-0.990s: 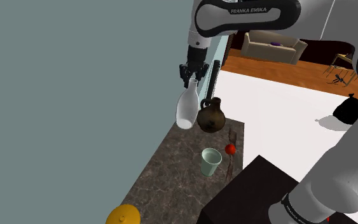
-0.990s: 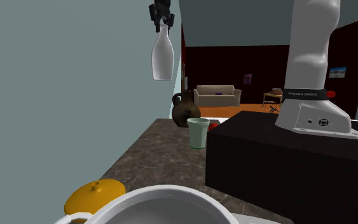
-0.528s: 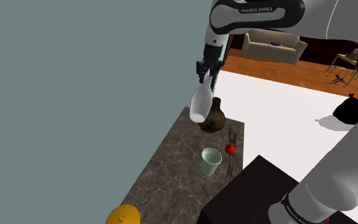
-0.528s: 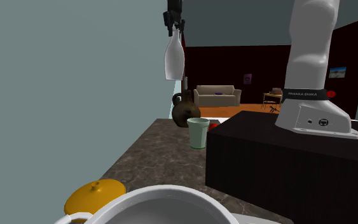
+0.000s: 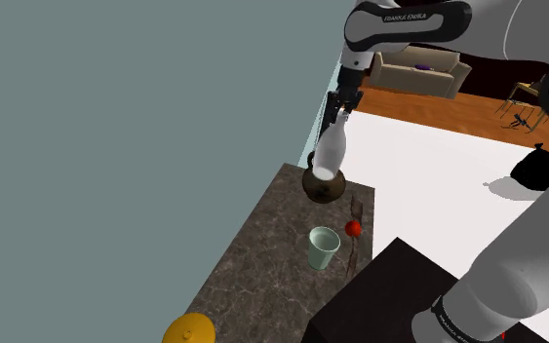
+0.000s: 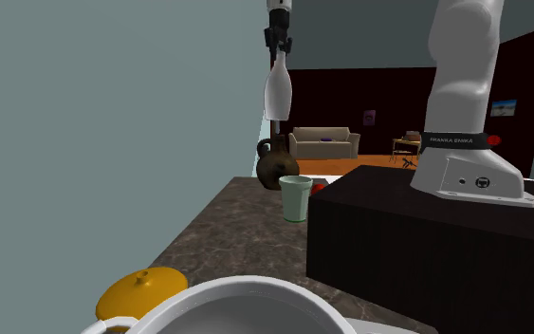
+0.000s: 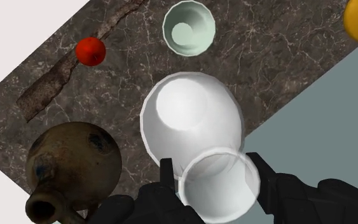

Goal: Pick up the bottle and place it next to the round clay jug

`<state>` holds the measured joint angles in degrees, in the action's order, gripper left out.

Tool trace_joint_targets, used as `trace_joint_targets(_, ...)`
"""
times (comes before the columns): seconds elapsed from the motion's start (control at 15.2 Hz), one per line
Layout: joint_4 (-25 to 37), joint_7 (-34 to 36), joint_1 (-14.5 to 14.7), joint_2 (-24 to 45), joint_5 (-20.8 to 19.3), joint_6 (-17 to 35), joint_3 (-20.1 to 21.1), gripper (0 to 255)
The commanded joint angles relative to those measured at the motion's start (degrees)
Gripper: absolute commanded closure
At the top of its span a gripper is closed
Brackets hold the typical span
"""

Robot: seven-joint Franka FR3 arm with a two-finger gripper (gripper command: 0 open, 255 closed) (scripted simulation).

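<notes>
A white bottle [image 5: 330, 156] hangs in the air by its neck, and my gripper [image 5: 340, 105] is shut on that neck. In the shoulder view its base overlaps the top of the round brown jug [image 5: 323, 185], which stands at the far end of the dark stone counter [image 5: 262, 253]. From the second exterior view the bottle [image 6: 277, 90] hangs well above the jug [image 6: 276, 166], under the gripper [image 6: 277, 43]. Along the gripper [image 7: 217, 181], both fingers [image 7: 166, 181] clasp the bottle [image 7: 190, 118], with the jug [image 7: 69, 162] below and to one side.
A pale green cup [image 5: 323, 247] and a small red ball [image 5: 353, 228] sit on the counter near the jug. A long brown object [image 7: 50, 89] lies beside the ball. A yellow lid and a white bowl [image 6: 246, 308] are at the near end. A grey wall [image 5: 116, 146] borders the counter.
The gripper has carried the bottle rightward in both exterior views, toward the counter's far end; in the shoulder view it now overlaps the jug. It stays shut on the neck.
</notes>
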<state>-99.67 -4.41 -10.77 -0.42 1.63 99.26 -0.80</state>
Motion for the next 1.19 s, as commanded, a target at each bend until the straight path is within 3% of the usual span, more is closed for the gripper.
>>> trace_joint_targets(0.0, 1.0, -2.7, -1.3, 0.9, 0.0, -0.1, -1.3, 255)
trace_joint_targets(0.2, 3.4, -7.5, -3.7, 2.8, 0.2, -0.8, -3.7, 255)
trace_joint_targets(1.12, -6.9, -7.8, -3.7, 3.2, 0.3, 9.9, -3.6, 255)
